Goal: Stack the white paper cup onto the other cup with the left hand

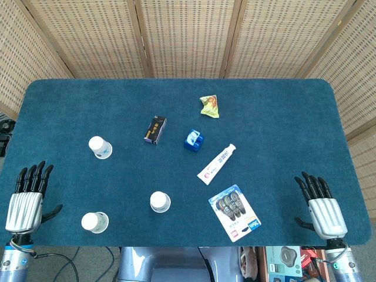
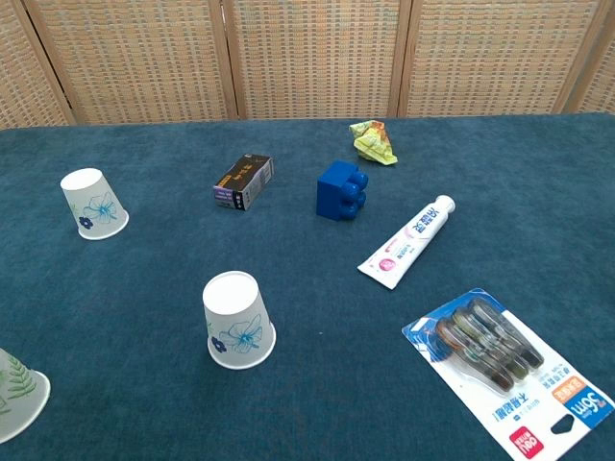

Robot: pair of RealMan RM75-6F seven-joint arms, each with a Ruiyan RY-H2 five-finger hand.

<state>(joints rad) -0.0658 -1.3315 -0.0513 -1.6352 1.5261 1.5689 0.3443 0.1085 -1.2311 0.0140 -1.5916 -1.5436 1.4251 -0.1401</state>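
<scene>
Three upturned paper cups sit on the table (image 1: 70,106): a far cup (image 1: 100,147) at ten o'clock from centre, a middle cup (image 1: 160,201) at six, and a near cup (image 1: 94,222) at seven, closest to the left hand (image 1: 26,197); both that hand and the right hand (image 1: 322,207) lie empty at the near corners, fingers straight and slightly spread. Which cups the task means is a guess, and a clumsy grip could crush or tip one. Chest view crops the near cup and shows neither hand.
</scene>
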